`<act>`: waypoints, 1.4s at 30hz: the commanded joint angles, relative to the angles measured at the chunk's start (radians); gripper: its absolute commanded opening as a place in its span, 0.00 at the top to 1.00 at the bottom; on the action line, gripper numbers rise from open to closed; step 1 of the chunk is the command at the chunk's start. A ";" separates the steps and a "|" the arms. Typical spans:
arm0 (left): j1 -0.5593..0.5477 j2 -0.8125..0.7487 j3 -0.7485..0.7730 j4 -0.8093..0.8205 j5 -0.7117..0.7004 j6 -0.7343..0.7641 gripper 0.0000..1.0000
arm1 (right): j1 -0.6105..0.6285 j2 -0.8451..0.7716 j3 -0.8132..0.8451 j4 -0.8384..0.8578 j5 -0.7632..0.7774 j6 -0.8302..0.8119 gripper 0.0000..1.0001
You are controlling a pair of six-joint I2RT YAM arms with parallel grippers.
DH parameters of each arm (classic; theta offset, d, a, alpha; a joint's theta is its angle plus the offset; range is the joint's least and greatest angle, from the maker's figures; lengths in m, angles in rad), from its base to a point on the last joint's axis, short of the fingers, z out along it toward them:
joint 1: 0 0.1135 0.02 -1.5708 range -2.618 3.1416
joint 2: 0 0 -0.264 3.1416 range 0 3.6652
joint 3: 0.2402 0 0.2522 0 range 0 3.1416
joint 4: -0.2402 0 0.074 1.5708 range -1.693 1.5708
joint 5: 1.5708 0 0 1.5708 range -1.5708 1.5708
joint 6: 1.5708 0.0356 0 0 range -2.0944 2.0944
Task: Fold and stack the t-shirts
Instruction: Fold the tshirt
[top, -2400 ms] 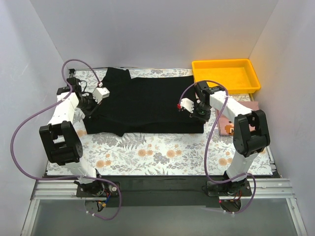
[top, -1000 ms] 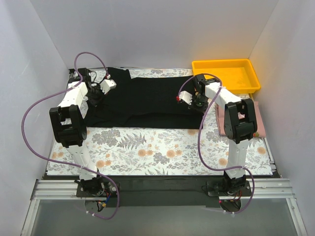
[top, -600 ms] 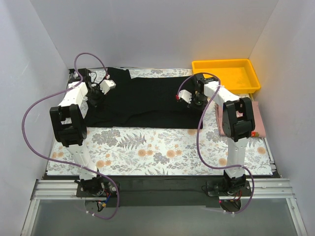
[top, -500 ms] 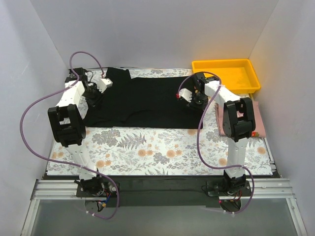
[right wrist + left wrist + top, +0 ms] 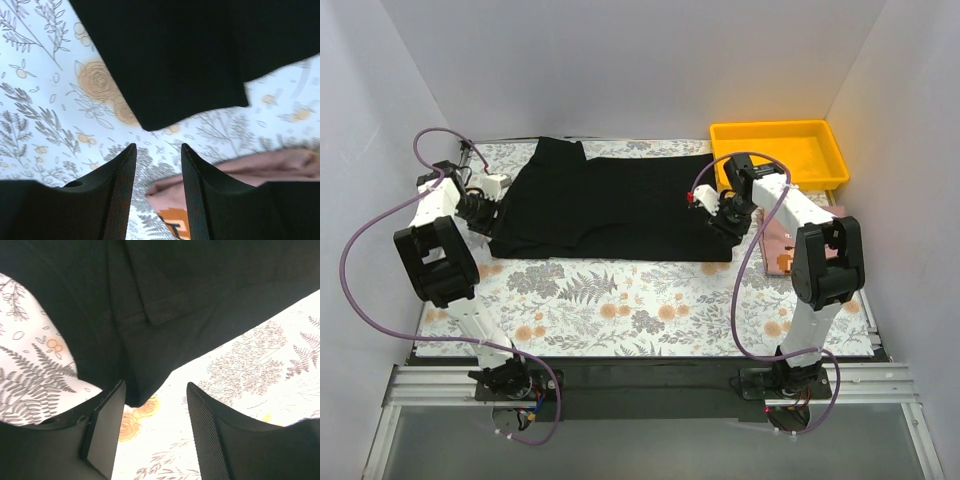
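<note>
overhead view: a plain black t-shirt (image 5: 610, 205) lies spread flat on a floral-covered bench (image 5: 620, 300), filling the far half from about 10 o'clock to 1 o'clock. a yellow tray (image 5: 775, 127) sits at the 1 o'clock corner, just beside the shirt's far right corner. a folded pink t-shirt lies at 3 o'clock, partly hidden by the right arm.

the left tool (image 5: 485, 218) hangs at the shirt's left edge, at 9 o'clock. the right tool (image 5: 723, 225) hangs over the shirt's right edge, at 3 o'clock. from above, neither tool's finger gap can be made out.

the wrist views fill that in. left wrist view: the left tool (image 5: 155, 430) has its 2 fingers (image 5: 105, 430) spread apart with a bit of the black t-shirt and floral cloth between them; the t-shirt (image 5: 175, 290) fills the top, a folded hem showing, and its lowest edge dips close to the left finger. nothing is gripped.

right wrist view: the right tool (image 5: 157, 190) is likewise parted and empty, floral cloth in the gap. a corner of the t-shirt (image 5: 190, 50) lies just ahead of the tips, apart from them. the pink t-shirt shows at 4 o'clock.
</note>
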 commanded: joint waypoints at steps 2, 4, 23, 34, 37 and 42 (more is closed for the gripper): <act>-0.004 -0.012 -0.006 0.029 0.028 -0.061 0.48 | -0.001 0.037 -0.040 -0.033 -0.088 0.039 0.52; -0.002 0.007 -0.002 0.025 0.026 -0.064 0.48 | -0.003 0.043 -0.049 -0.030 -0.089 0.031 0.50; -0.002 0.062 -0.023 0.034 0.041 -0.098 0.50 | 0.009 0.107 -0.060 0.032 -0.043 0.013 0.50; -0.004 0.070 -0.034 0.086 -0.012 -0.134 0.49 | 0.023 0.112 -0.105 0.075 -0.002 -0.009 0.68; -0.004 0.077 -0.022 0.054 0.012 -0.134 0.56 | 0.023 0.112 -0.103 0.076 0.000 -0.012 0.80; -0.002 0.065 -0.023 0.028 0.060 -0.134 0.85 | 0.025 0.106 -0.105 0.078 0.007 -0.017 0.93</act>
